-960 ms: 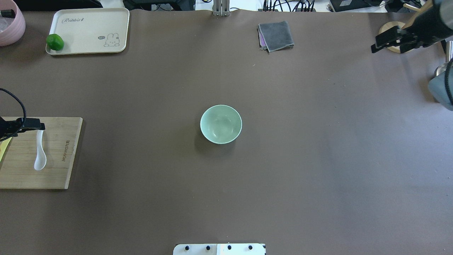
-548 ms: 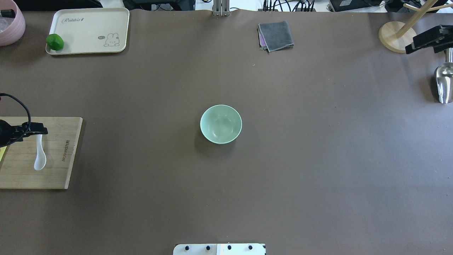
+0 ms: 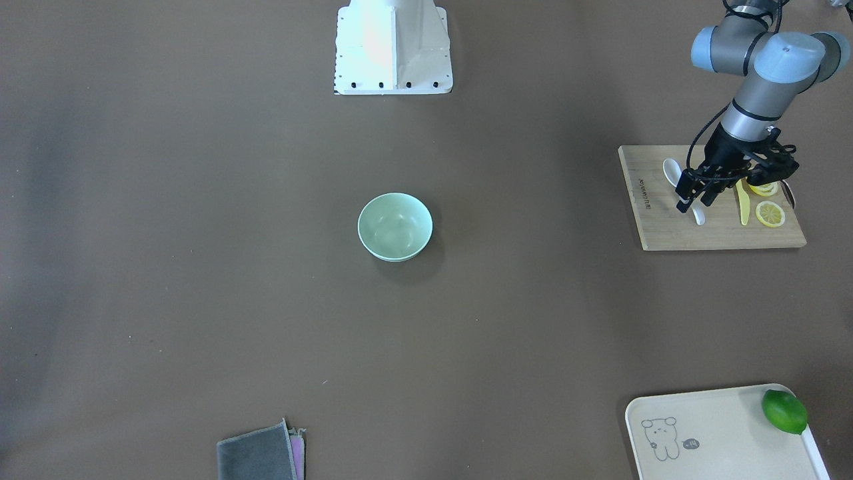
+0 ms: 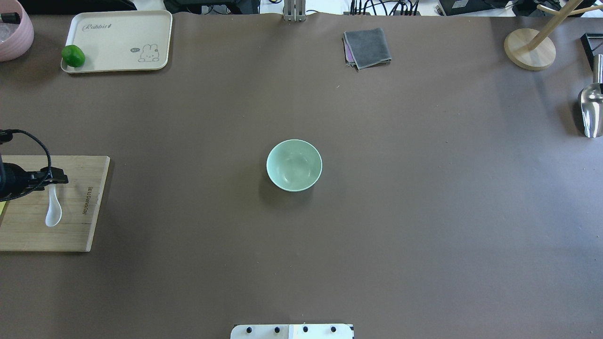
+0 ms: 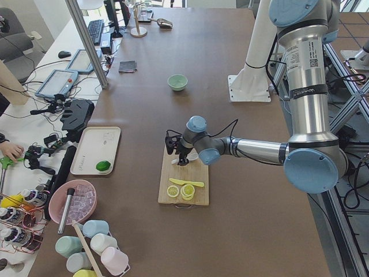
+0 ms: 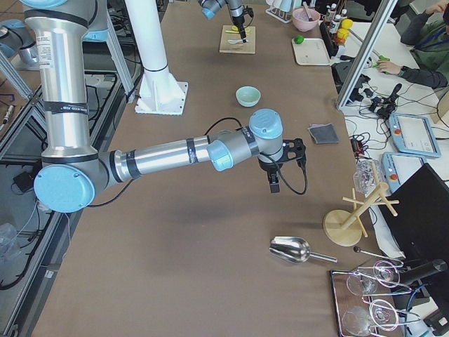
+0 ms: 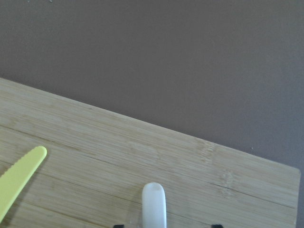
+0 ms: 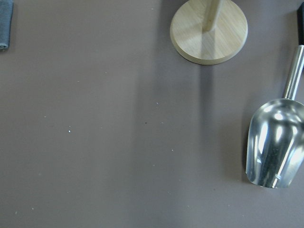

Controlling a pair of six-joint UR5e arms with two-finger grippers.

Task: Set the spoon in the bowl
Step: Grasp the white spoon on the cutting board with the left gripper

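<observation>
The white spoon (image 4: 52, 212) lies on a wooden cutting board (image 4: 75, 230) at the table's left edge, scoop toward the robot. My left gripper (image 4: 52, 182) is low over the spoon's handle, closing, a finger on either side. In the left wrist view the handle's tip (image 7: 153, 204) shows between the two fingertips at the bottom edge. In the front-facing view the gripper (image 3: 696, 202) covers the middle of the spoon (image 3: 672, 170). The mint-green bowl (image 4: 294, 165) stands empty at the table's middle. My right gripper (image 6: 273, 184) hangs above bare table at the far right; I cannot tell its state.
A yellow knife (image 3: 742, 200) and lemon slices (image 3: 770, 213) lie on the board beside the spoon. A cream tray (image 4: 118, 40) with a lime (image 4: 73, 55) is at the back left. A grey cloth (image 4: 367, 47), a wooden stand (image 4: 528, 49) and a metal scoop (image 4: 591, 110) are toward the back right.
My left gripper has come down over the spoon's handle and is now closing. The right arm has drawn off to the right, almost out of the overhead view.
</observation>
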